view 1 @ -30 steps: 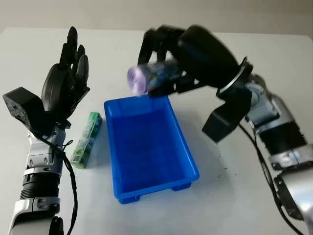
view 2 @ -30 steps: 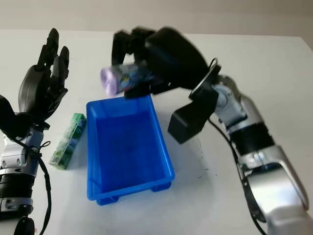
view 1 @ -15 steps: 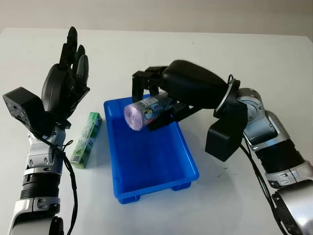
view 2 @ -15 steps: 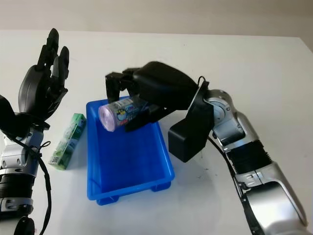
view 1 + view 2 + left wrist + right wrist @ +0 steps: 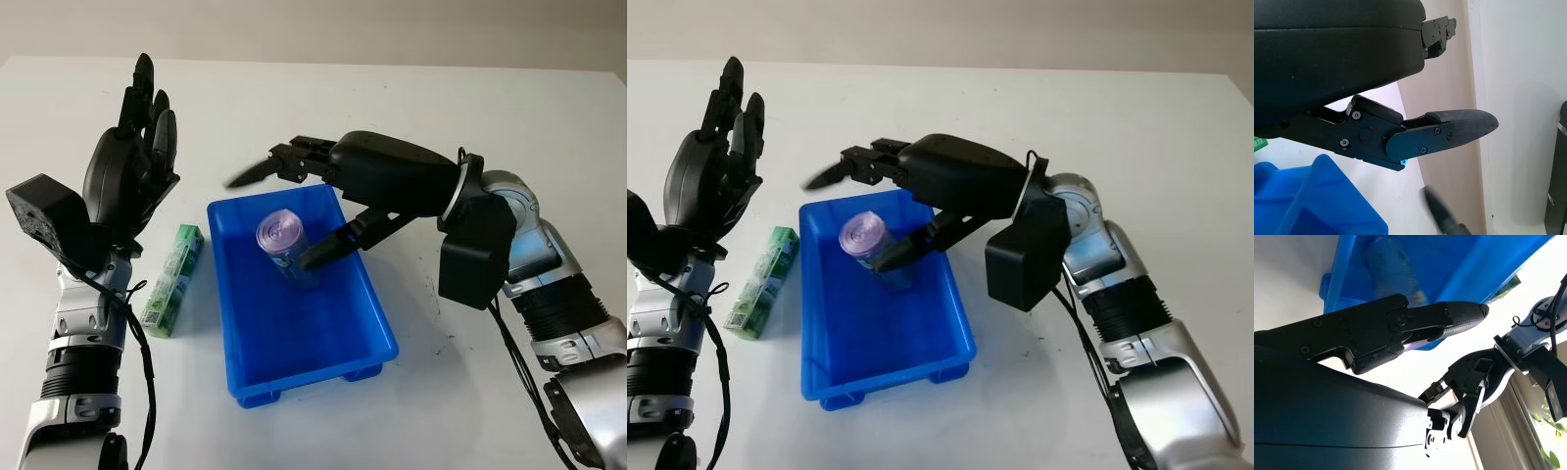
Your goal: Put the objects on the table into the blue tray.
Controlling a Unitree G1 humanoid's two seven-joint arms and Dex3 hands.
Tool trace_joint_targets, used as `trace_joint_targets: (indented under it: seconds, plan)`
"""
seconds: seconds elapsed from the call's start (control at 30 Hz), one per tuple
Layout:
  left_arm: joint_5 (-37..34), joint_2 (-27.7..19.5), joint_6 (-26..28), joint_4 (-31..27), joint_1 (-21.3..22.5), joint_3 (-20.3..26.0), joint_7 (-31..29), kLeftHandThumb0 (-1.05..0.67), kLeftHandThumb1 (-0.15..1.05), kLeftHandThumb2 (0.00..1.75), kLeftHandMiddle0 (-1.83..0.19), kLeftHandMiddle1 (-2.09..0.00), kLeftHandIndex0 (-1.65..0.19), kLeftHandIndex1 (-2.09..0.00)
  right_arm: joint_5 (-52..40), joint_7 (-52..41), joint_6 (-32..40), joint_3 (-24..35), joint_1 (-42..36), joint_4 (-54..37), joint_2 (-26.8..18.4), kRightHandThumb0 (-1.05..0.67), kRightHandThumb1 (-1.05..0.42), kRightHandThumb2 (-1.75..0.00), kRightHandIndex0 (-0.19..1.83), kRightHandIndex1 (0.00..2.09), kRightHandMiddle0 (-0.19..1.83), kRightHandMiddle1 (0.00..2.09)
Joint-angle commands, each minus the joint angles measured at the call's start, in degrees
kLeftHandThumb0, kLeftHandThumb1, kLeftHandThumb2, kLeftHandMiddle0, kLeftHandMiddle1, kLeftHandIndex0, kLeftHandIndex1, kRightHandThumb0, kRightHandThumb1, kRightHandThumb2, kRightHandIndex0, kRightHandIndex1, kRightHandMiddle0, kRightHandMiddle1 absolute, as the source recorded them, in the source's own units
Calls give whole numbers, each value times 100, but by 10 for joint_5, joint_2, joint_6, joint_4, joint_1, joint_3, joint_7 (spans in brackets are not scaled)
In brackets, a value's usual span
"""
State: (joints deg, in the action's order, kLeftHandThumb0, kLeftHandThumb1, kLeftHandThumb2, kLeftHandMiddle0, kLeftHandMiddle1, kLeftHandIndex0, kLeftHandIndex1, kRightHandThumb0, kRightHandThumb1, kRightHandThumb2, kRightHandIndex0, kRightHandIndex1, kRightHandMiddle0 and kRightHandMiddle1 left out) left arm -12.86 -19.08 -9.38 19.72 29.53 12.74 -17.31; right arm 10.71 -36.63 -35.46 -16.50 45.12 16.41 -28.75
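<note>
Now right hand point(image 5: 323, 211) open over can point(image 5: 286, 247) in blue tray point(image 5: 367, 304).

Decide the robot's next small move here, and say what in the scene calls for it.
Probably lift the right hand up and away from the tray. It is open above the tray's far end, and the can already sits inside. The green pack lies on the table beside the tray, below the raised open left hand, so that comes next.

Can point(image 5: 285, 247) in tray point(image 5: 345, 345) at its far end; carton point(image 5: 173, 278) on table point(image 5: 294, 88) left of tray.
</note>
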Motion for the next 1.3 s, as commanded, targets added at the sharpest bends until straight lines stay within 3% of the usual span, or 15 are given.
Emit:
trace_joint_targets:
  seconds: [0.0, 0.4, 0.63, 0.9, 1.27]
  plan:
    - [3, 1, -7, -1, 0, 0, 0, -75, 105, 60, 19, 0, 19, 0, 5, 10, -11, 12, 9, 3, 0, -78, -105, -34, -17, 2, -19, 4]
    - [0, 1, -9, -1, -2, 1, -3, -75, 105, 60, 19, 0, 19, 0, 14, 104, -8, 59, -2, 22, 19, -83, -105, -50, -19, 0, -19, 0]
    - [0, 0, -2, -9, -5, 2, 0, -75, 105, 60, 19, 0, 19, 0, -80, 153, 98, 143, -11, 78, 51, -87, -105, -59, -19, 0, -19, 0]
    - [0, -3, -4, -8, -7, 3, -3, -74, 105, 61, 19, 0, 19, 0, -156, 156, 267, 199, -59, 29, 64, -76, -105, -60, -19, 0, -19, 0]
    - [3, -16, 18, -49, -32, 10, 8, -73, 105, 64, 19, 0, 19, 0, -236, 166, 405, 251, -97, 8, 85, -69, -105, -70, -19, 0, -19, 0]
